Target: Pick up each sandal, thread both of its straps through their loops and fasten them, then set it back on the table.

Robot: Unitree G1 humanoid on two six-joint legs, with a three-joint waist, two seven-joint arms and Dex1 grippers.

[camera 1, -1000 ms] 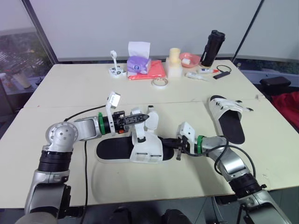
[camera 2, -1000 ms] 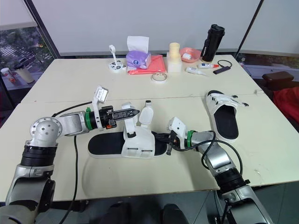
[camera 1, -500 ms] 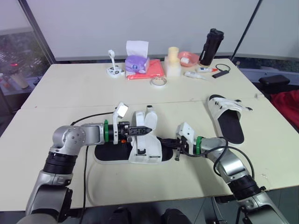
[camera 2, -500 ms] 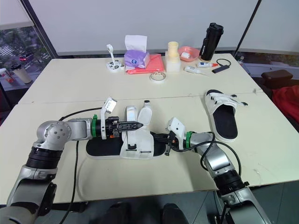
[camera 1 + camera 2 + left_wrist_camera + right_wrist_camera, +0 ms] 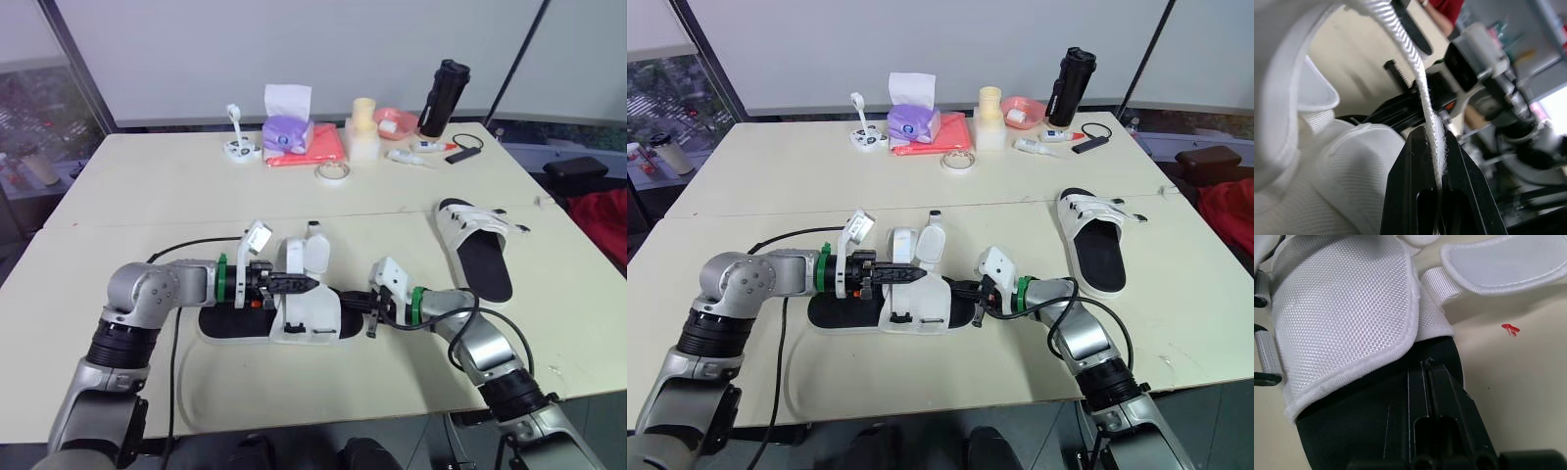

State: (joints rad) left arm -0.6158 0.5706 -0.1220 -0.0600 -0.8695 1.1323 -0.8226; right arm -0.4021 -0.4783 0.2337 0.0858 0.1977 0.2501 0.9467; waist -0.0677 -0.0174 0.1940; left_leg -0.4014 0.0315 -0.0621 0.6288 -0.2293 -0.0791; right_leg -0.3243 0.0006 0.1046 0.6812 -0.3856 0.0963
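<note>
While left gripper [image 5: 1433, 143] pinches white strap [image 5: 1411, 58] | right gripper [image 5: 1426, 364] clamps sandal [image 5: 312, 315] by sole.

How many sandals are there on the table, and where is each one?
2. The near sandal lies at the table's front middle, between the left hand, which pinches its strap, and the right hand at its sole. The second sandal lies farther right, touching neither hand.

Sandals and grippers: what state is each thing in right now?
near sandal: flat on the table, straps undone.
left gripper: shut on a strap.
right gripper: shut on the near sandal.
far sandal: flat on the table, free.
bottle: upright, capped.
</note>
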